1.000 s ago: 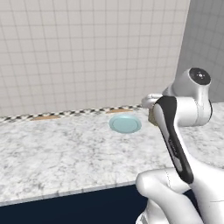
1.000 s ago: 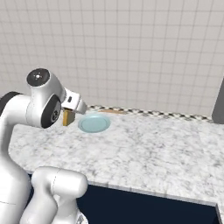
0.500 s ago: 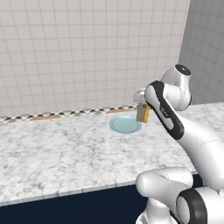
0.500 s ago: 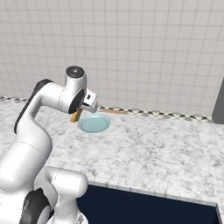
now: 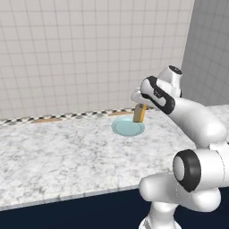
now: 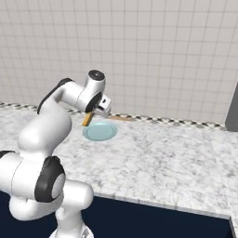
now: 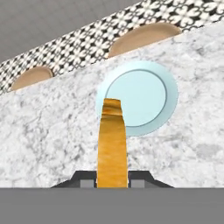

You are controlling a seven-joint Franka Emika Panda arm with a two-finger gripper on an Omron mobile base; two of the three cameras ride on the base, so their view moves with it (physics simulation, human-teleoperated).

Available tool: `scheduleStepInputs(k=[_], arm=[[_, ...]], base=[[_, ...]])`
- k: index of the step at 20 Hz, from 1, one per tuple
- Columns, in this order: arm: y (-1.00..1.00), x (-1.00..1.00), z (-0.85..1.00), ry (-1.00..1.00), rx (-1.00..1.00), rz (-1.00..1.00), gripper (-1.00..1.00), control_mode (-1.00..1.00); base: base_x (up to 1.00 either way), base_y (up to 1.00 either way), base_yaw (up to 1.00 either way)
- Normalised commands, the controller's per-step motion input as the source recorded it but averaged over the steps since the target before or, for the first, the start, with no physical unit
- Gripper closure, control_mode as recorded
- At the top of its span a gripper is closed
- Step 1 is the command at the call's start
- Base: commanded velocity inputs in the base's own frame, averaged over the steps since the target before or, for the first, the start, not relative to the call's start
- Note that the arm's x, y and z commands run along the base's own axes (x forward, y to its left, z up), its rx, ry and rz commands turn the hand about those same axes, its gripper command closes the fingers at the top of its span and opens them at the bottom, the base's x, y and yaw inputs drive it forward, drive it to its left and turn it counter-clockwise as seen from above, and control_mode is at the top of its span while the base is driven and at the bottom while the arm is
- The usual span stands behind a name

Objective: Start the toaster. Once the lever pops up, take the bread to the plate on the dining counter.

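Open white-grey marbled dining counter [image 5: 58, 152] is being left around the round pale blue plate [image 5: 128, 127]. The golden-crusted bread slice [image 5: 139, 113] is being clamped edge-on by the gripper [image 5: 139, 106] above the plate's rim.

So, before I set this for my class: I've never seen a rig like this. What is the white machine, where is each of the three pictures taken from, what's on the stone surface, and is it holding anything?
The white machine is a jointed robot arm ending in a two-finger gripper. Everything here is computer-rendered, not filmed.

Two pictures come from cameras on the robot's base, behind the arm: one from its left, one from its right. They show the same scene from two sides. The third camera sits on the hand and looks along the fingers.

The surface is the dining counter, white-grey marbled stone with a dark navy front. On it lies the plate, round and pale blue.

The gripper is shut on the bread, a golden-crusted slice seen edge-on. It hangs above the counter at the plate's near edge, not yet set down.
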Motion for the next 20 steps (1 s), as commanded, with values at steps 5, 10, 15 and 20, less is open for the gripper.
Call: scheduleStepInputs(k=[5,10,15,20], arm=[[-0.01,0.49,-0.28,0.13,0.04,0.01,1.00,-1.00],[-0.05,0.40,-0.24,0.12,0.07,0.02,1.00,-1.00],[-0.04,0.31,-0.45,0.02,0.06,0.03,1.00,-1.00],[0.00,0.37,-0.60,0.00,0.01,0.03,1.00,-1.00]], base=[[0.00,0.00,0.00],[0.00,0.00,0.00],[0.00,0.00,0.00],[0.00,0.00,0.00]])
